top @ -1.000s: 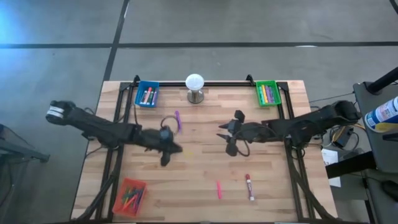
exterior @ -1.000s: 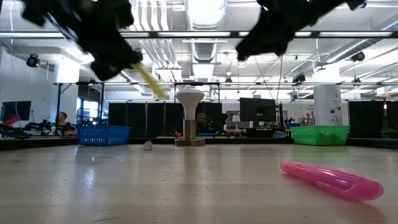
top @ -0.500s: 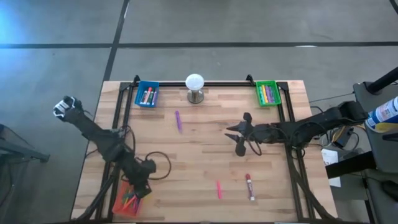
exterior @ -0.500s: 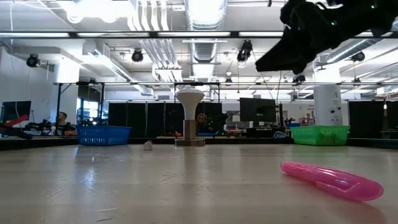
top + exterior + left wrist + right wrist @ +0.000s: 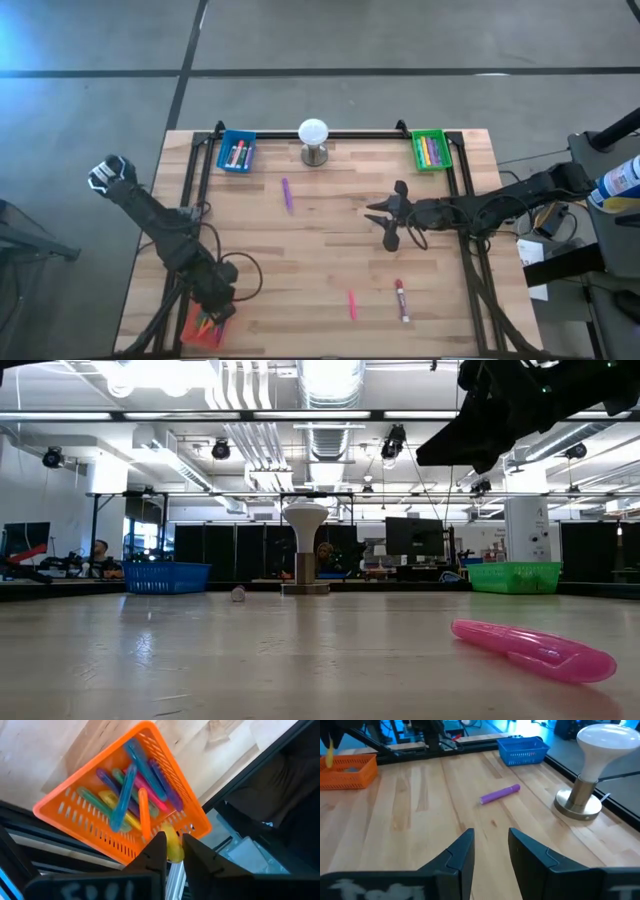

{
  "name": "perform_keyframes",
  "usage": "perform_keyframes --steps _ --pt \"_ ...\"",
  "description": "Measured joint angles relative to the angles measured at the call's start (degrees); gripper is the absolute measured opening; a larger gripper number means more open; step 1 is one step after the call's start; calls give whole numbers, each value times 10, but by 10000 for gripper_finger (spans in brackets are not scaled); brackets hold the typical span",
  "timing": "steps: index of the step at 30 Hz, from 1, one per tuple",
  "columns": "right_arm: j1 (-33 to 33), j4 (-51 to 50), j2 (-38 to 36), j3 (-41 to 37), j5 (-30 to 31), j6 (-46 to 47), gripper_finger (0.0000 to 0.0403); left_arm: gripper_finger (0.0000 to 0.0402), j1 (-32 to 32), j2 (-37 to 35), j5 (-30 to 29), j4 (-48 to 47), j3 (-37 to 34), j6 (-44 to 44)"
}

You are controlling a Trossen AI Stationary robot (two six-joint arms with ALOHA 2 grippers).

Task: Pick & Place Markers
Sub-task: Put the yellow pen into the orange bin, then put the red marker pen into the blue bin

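My left gripper (image 5: 212, 300) hovers over the orange tray (image 5: 205, 322) at the table's near left corner, shut on a yellow marker (image 5: 172, 846). The tray (image 5: 75, 812) holds several markers in blue, teal, pink, orange and yellow. My right gripper (image 5: 390, 222) is open above the middle right of the table, touching nothing. A purple marker (image 5: 287, 194) lies flat on the wood ahead of it, also visible in the right wrist view (image 5: 500, 794). A pink marker (image 5: 351, 304) and a red-and-white marker (image 5: 401, 300) lie near the near edge. My left gripper pinches the yellow marker between its two fingers, coming from above and pointing down. Only the marker's lower end (image 5: 173, 851) shows between the fingers (image 5: 156, 852). The marker is lifted clear above the orange tray's rim, and in the right wrist view it hangs roughly upright (image 5: 329, 744).
A blue tray (image 5: 237, 152) and a green tray (image 5: 431, 150), both with markers, sit at the far edge. A white ball on a metal stand (image 5: 313, 140) stands between them. The pink marker (image 5: 535, 648) lies close to the low camera. Black frame rails run along the table's sides.
My left gripper, carrying the yellow marker, has swung from the table's middle toward the near left corner and now hangs over the orange tray. My right gripper has shifted a little toward the table's right edge and stayed open.
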Motion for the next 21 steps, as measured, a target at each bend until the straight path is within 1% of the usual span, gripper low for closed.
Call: perform_keyframes --steps 6,9,11,13,16,18,21 --pt "0 0 0 0 0 0 114 92 0 0 3 -6 0 1" --pt "0 0 1 0 0 0 112 97 2 0 23 -18 0 23" --pt "0 0 5 0 0 8 109 96 6 -1 39 -18 0 53" --pt "0 0 11 0 0 15 107 90 15 -5 35 -18 0 94" --pt "0 -1 18 0 -12 19 103 71 46 -10 -7 -17 0 174" --pt "0 0 17 0 -29 22 99 53 79 -12 -35 -8 -1 242" --pt "2 -1 13 0 -33 33 88 19 138 -12 -56 47 -3 369"
